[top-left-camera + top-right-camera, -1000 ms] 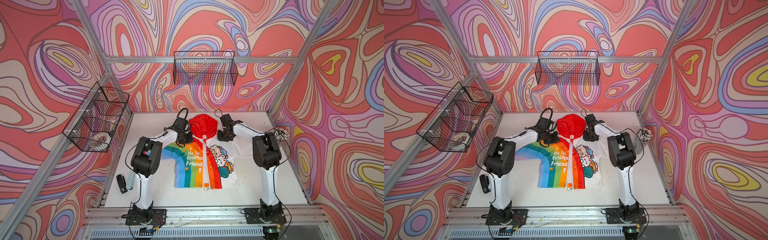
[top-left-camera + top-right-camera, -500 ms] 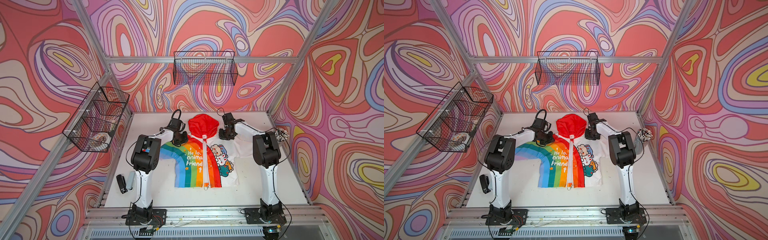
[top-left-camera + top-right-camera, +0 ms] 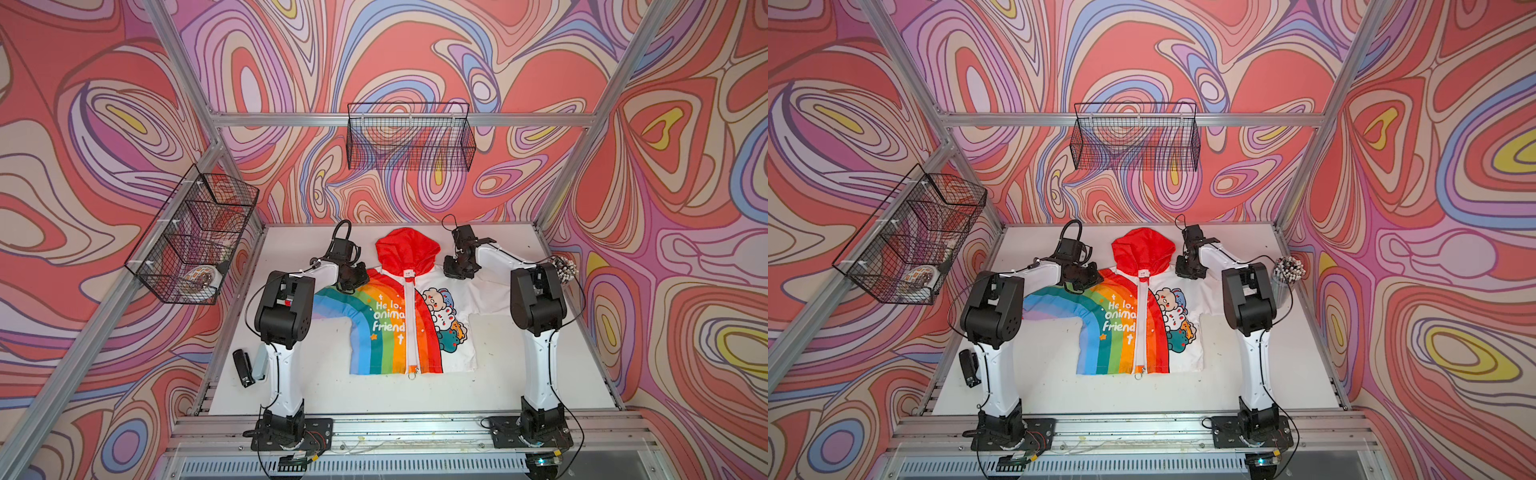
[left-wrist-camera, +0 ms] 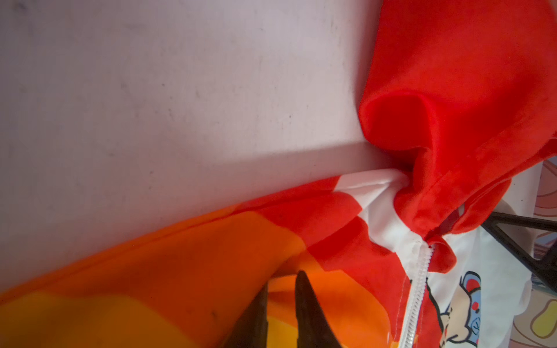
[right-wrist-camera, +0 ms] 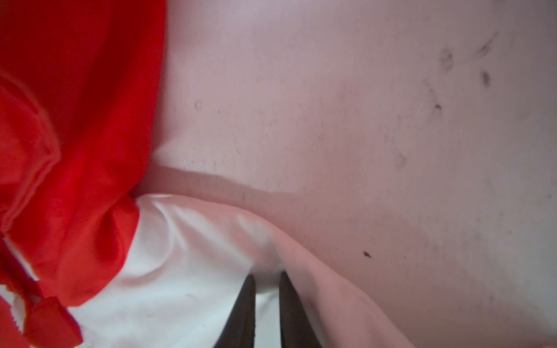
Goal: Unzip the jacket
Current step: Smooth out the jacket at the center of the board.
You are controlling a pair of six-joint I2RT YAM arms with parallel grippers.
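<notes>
Right claw [image 5: 267,275] narrow, pinching a ridge of white shoulder cloth; left claw [image 4: 283,280] narrow over the orange shoulder, grip unclear. Jacket [image 3: 386,328] lies flat mid-bench [image 3: 316,374], hood [image 3: 407,249] far, zipper [image 3: 409,324] looks closed. Likely light, thin, limp cloth: expect bunching and sliding. Take the zipper pull, pin cloth just beside it.
</notes>
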